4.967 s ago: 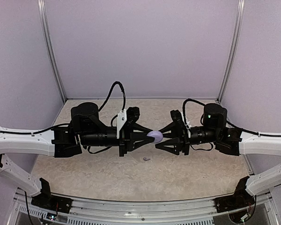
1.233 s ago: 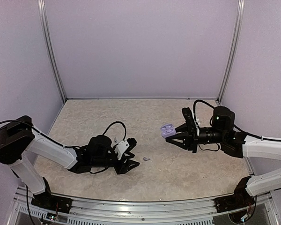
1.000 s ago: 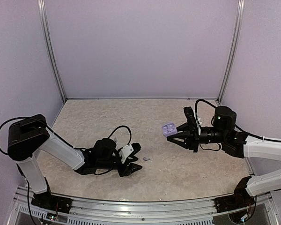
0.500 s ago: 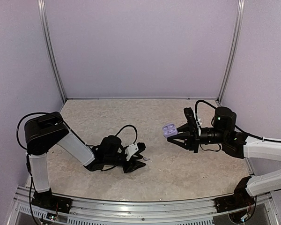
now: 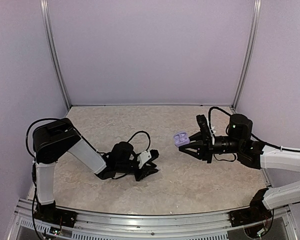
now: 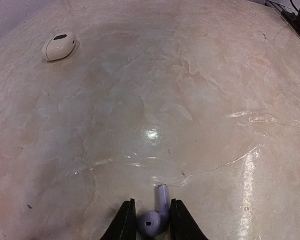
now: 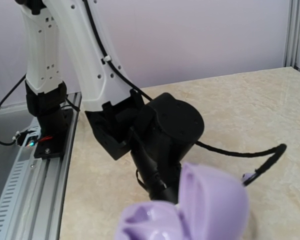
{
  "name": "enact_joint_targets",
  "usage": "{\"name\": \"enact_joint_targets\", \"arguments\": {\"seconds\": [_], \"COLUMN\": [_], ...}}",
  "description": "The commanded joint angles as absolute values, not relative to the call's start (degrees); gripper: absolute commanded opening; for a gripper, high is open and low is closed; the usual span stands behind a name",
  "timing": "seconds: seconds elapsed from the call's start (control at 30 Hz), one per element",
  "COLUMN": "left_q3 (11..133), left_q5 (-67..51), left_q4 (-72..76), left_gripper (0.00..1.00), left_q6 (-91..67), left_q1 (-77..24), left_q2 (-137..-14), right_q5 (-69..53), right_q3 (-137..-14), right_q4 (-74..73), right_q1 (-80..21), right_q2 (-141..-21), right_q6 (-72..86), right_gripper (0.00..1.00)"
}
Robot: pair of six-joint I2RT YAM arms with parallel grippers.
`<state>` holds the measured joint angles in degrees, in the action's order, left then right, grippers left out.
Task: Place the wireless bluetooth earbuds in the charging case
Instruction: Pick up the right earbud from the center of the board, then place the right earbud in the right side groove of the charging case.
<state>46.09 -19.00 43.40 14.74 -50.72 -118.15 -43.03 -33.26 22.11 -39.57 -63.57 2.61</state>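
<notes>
**A:** What does the overhead camera give you?

**B:** My left gripper (image 5: pixel 149 167) is down at the table (image 5: pixel 200 185), with the arm folded low toward the front middle. My right gripper (image 5: pixel 186 143) is raised off to the right, well apart from the left one. It is clamped on the lilac charging case (image 5: pixel 180 138), which stands open.

**A:** And your left wrist camera?

**B:** My two fingers (image 6: pixel 126 224) are pressed in on either side of a lilac earbud (image 6: pixel 155 220). Its rounded head sits between my tips and its stem points away from me. The bud lies on the marbled tabletop. Far off at the upper left is a small white rounded piece (image 6: pixel 60 46) with a dark oval mark. It is likely a white earbud, but it's too small for me to be sure.

**A:** Right wrist camera?

**B:** The open case fills the bottom edge, with the lid up on the right and the tray with its hollows on the left. Both hollows that I can see hold nothing. I can't see my own fingers here, since the case covers them. Beyond it is my left arm (image 7: pixel 165 130), its black wrist bent down to the table and a black cable (image 7: pixel 240 152) looping off to the right.
</notes>
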Motion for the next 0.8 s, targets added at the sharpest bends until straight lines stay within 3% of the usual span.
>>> {"name": "enact_joint_targets", "arguments": {"seconds": [0.0, 0.3, 0.77], "left_q3": [46.91, 45.74, 40.24], "left_q5": [-19.69, -19.92, -18.08], "left_q4": [39.55, 36.25, 29.75], "left_gripper": [0.23, 0.15, 0.14], "left_q6": [16.23, 15.13, 5.62], "left_q1": [-50.36, -50.62, -52.22], "left_q2": [-119.79, -115.41, -99.59], "right_q5": [-43.07, -43.42, -43.03], "right_q3": [-32.81, -32.7, -32.18], "right_q4": [21.45, 21.53, 21.21], "right_q1": [-38.94, -38.93, -38.89], "right_q2": [-62.42, -62.93, -62.9], "right_q6": [2.38, 2.21, 1.1], "right_gripper": [0.12, 0.12, 0.12]}}
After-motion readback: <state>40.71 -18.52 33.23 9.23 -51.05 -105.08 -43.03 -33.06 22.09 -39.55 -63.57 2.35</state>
